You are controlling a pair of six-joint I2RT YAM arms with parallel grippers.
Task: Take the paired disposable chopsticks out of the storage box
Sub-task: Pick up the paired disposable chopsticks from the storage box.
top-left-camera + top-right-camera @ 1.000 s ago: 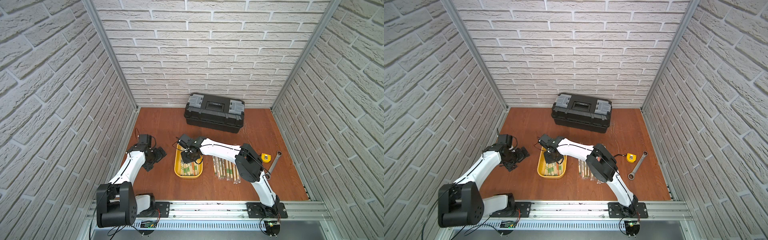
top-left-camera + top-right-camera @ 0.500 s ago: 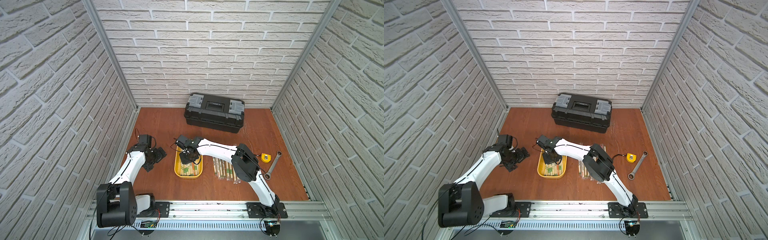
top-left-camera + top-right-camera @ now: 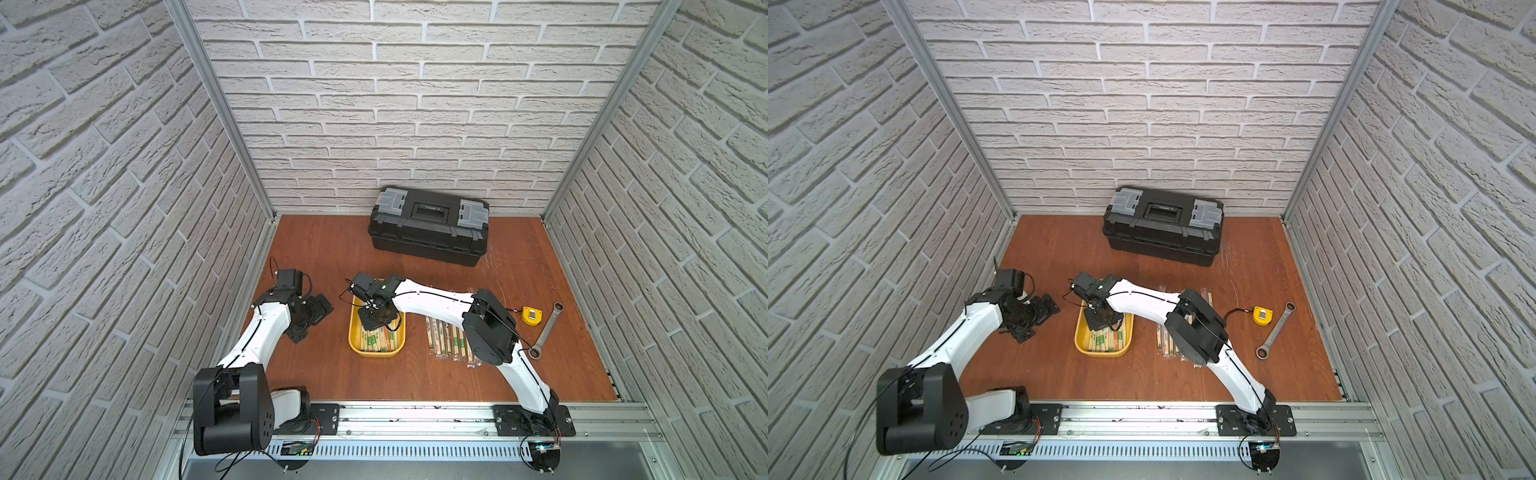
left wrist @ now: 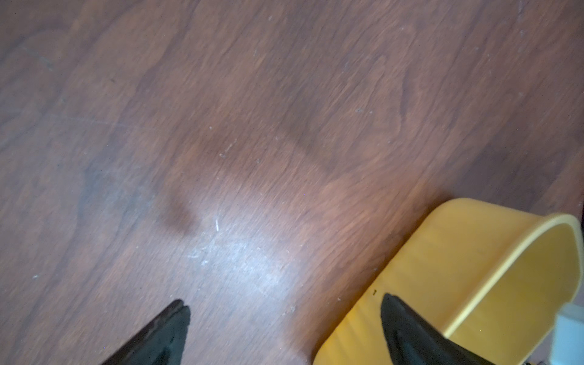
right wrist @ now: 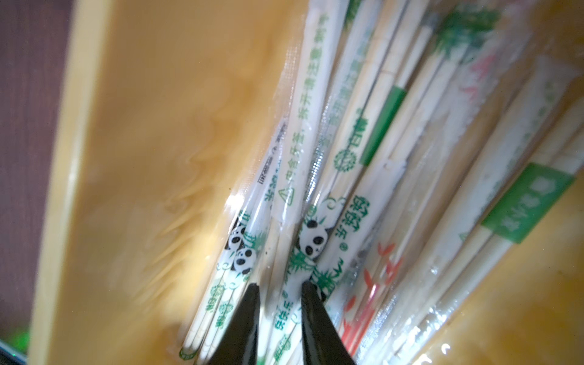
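Inside storage box [image 5: 158, 126] | we see right pincer [image 5: 278, 285] part open over paired disposable chopsticks [image 5: 347, 151], tips hidden from above | left pincer [image 4: 284, 300] apart

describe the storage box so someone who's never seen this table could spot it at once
From the black toolbox at the back, come forward and slightly left. The storage box sits there, under the right gripper, which is part open over paired disposable chopsticks inside. It's the only shallow yellow tray, much bigger than the yellow tape measure.
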